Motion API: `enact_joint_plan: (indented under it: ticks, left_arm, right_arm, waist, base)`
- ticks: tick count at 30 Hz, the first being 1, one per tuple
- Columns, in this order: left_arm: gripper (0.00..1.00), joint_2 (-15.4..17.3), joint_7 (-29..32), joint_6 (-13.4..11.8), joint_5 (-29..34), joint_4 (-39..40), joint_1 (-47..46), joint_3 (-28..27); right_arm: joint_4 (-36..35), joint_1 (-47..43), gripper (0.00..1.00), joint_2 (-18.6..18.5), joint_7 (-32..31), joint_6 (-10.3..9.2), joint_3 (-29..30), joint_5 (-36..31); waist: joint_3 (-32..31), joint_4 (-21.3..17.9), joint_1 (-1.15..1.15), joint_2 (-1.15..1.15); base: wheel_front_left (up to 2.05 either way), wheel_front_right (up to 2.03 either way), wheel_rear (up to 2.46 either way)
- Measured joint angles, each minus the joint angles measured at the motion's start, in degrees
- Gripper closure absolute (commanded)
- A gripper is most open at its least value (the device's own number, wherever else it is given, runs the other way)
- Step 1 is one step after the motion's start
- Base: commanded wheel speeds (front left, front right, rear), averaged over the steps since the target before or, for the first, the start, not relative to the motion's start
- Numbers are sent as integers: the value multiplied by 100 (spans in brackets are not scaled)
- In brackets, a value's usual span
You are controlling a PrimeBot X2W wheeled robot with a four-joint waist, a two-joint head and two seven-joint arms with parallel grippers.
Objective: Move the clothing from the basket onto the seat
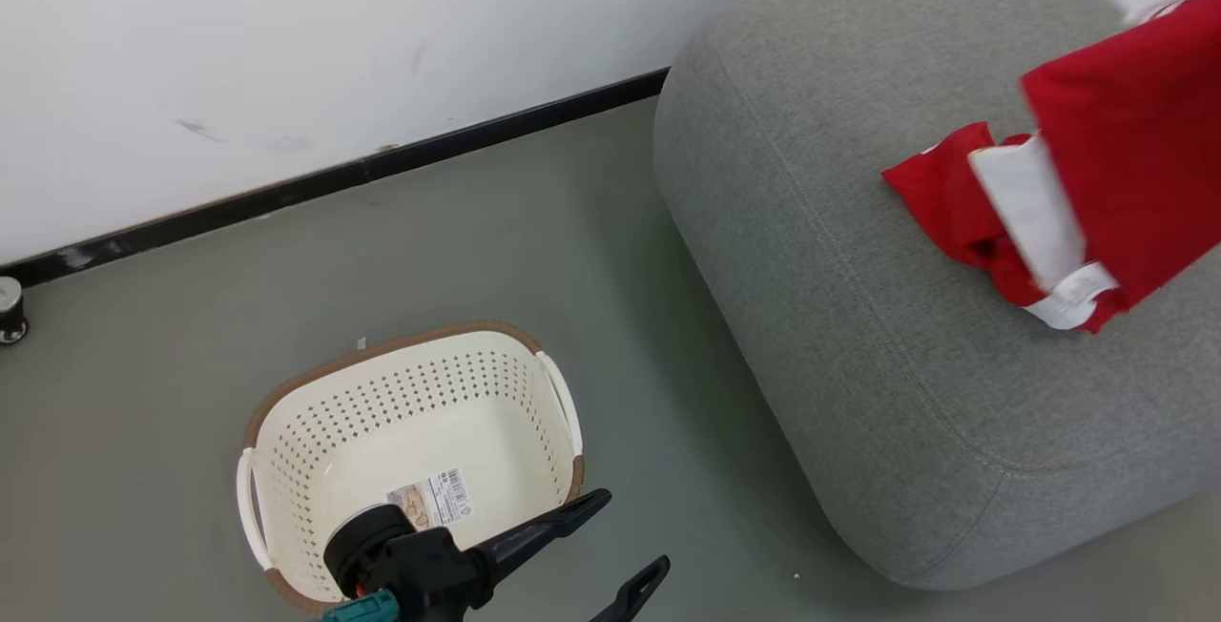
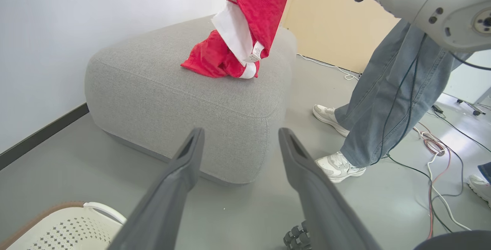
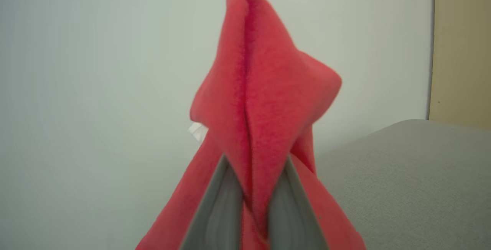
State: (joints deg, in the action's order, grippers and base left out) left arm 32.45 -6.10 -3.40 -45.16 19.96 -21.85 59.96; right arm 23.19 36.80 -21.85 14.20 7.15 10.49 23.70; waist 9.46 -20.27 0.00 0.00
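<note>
1. Red soft fabric clothing (image 1: 1126, 145) with white trim is being clamped by the right gripper (image 3: 255, 165), hanging lengthwise down over the large grey upholstered seat (image 1: 858, 364), far right.
2. Jaws of the left gripper (image 2: 241, 135) are being held apart beside the cream perforated plastic basket (image 1: 286, 412), near left.

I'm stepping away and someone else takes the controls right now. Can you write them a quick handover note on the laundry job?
Left gripper: fingers open, holding nothing, over the near side of the laundry basket on the floor.
Right gripper: shut on the red garment, which hangs over the grey seat.
Done: no clothing shows in the basket, and the lower part of the held red garment is over the seat.
Left: lower the hanging garment onto the seat and release it. I cannot tell whether its lower end touches the seat.
Mind the person standing beside the seat.
</note>
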Motion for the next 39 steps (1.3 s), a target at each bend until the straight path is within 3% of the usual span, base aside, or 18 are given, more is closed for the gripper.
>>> enact_joint_plan:
  ticks: [9,16,24,39]
  left_arm:
    - [0,30,57,1,1,102,-1,9]
    - [0,55,111,9,1,156,-3,12]
    - [0,163,155,11,12,204,-10,-2]
    - [0,393,254,7,92,359,-48,-83]
  right_arm:
    - [382,273,100,36,1,0,512,-602]
    - [447,492,100,277,1,0,881,-998]
    - [665,593,100,354,31,-1,1681,-1556]
    - [932,559,100,1079,42,0,2772,-2214]
  waist:
    - [126,206,0,0]
    - [241,362,0,0]
    - [390,499,0,0]
    - [723,751,0,0]
  base:
    - [0,0,0]
    - [0,0,0]
    - [0,0,0]
    - [0,0,0]
